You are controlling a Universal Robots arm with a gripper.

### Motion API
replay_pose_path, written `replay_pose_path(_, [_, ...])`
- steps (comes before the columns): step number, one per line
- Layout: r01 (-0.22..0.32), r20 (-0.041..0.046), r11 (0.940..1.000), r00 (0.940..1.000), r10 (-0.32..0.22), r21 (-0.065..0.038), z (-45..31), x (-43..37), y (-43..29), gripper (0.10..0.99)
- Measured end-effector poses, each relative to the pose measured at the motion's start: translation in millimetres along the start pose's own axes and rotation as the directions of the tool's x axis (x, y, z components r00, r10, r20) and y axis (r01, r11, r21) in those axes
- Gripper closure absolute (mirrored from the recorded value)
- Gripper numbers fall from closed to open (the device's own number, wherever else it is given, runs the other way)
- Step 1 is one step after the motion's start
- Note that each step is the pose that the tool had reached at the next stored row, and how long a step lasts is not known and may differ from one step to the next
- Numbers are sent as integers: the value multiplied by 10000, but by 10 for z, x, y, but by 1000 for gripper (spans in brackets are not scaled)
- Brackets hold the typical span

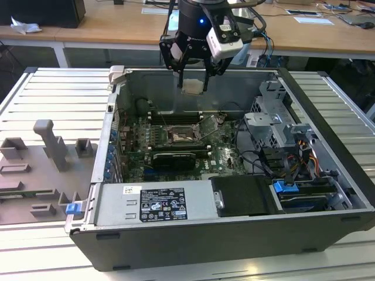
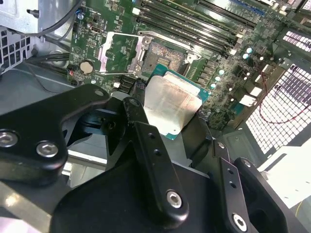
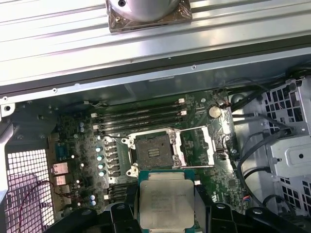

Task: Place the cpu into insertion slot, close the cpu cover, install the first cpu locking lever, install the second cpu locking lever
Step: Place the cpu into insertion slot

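Note:
My gripper (image 1: 193, 83) hangs over the open computer case, shut on the cpu (image 1: 193, 86), a flat square chip with a dull silver top. In both wrist views the cpu (image 2: 170, 104) (image 3: 166, 201) sits between the black fingers (image 2: 146, 138), held by two opposite edges. Below it on the green motherboard lies the insertion slot (image 1: 180, 136) (image 3: 153, 153) (image 2: 165, 52), dark, square and bare. The cpu cover (image 3: 194, 145) (image 2: 119, 52) (image 1: 209, 125) is swung open and stands beside the slot, hinged at one edge. The chip is well above the slot, touching nothing.
The case wall (image 1: 176, 88) rises just behind the gripper. Long black memory slots (image 3: 138, 119) run beside the socket. A drive cage (image 1: 272, 123) with cables stands at the exterior view's right, a power supply (image 1: 158, 202) in front, and a grey fixture (image 1: 50, 146) on the left table.

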State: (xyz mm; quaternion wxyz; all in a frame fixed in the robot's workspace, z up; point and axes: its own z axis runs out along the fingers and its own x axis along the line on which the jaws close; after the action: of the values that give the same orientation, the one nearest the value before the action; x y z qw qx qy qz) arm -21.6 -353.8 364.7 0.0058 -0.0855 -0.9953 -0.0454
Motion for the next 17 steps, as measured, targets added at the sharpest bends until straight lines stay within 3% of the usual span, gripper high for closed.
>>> replay_pose_path(17, [-677, 60, 9977, 9977, 677, -15, 1, 0, 0, 545])
